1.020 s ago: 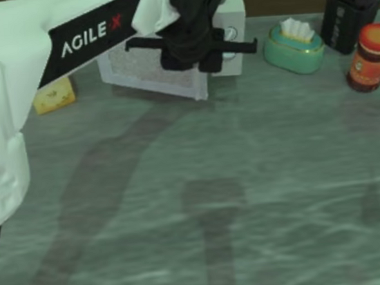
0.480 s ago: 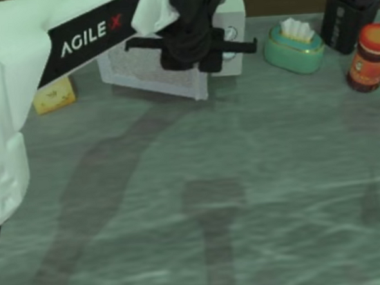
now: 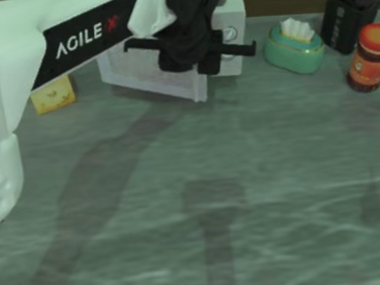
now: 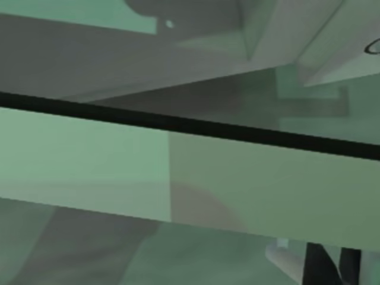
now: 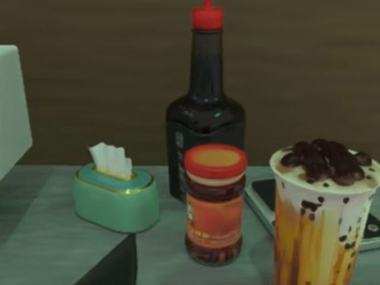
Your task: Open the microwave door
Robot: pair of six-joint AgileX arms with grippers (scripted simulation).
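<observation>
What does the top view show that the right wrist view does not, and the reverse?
Only the top view shows the left gripper at the microwave door, which stands swung out from the microwave, and a small yellow box. Only the right wrist view shows a bubble tea cup and a phone behind it. Both show the green tissue box, the red-lidded jar and the dark sauce bottle.

Green marbled tabletop [image 3: 258,196] under soft light, dark brown wall [image 5: 89,77] behind.
</observation>
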